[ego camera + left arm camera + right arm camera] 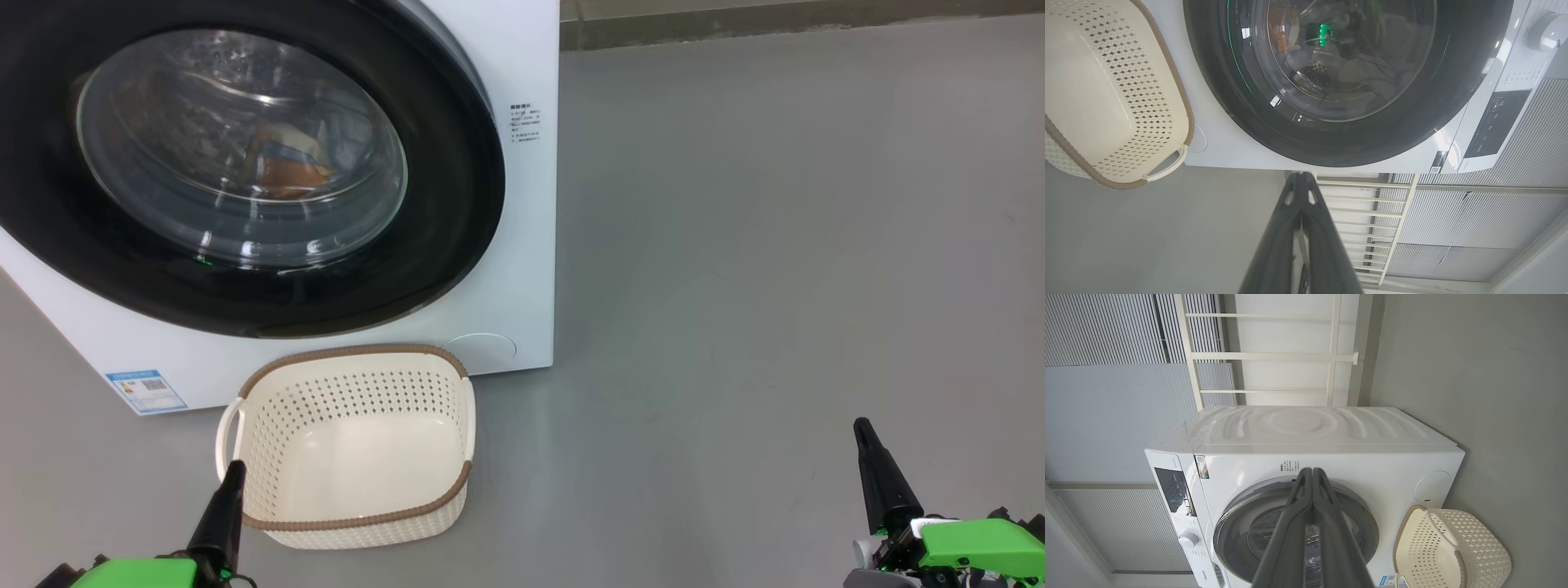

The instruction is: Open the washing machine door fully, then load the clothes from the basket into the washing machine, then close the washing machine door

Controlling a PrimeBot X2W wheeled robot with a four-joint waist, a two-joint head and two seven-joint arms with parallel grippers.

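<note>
The washing machine door (245, 163), a large round disc with a wide glossy black rim and a bulging clear glass window, lies flush against the front of the big white front-loading washing machine (522, 261). It looks closed, though I cannot tell whether it has caught properly. Behind the glass sit the clothes (286, 163), a soft bundle of orange, cream and blue, blurred by reflections. The small cream perforated plastic basket (359, 527) with its brown woven-look rim stands just in front of the machine's lower middle, nothing in it. Judged from this, the task is at or near its end.

The left gripper (235, 469) has its two dark fingers pressed together on nothing, the tip just beside the basket's near left corner. The right gripper (863, 429), likewise closed and holding nothing, hangs over the bare grey floor (775, 245), well apart from everything.

If the door is not caught, it could swing out over the basket. A forward or sideways move of the left arm would clip the basket's rim and shove it. The right side offers open floor, while the left is hemmed in by the basket and the machine's front.
</note>
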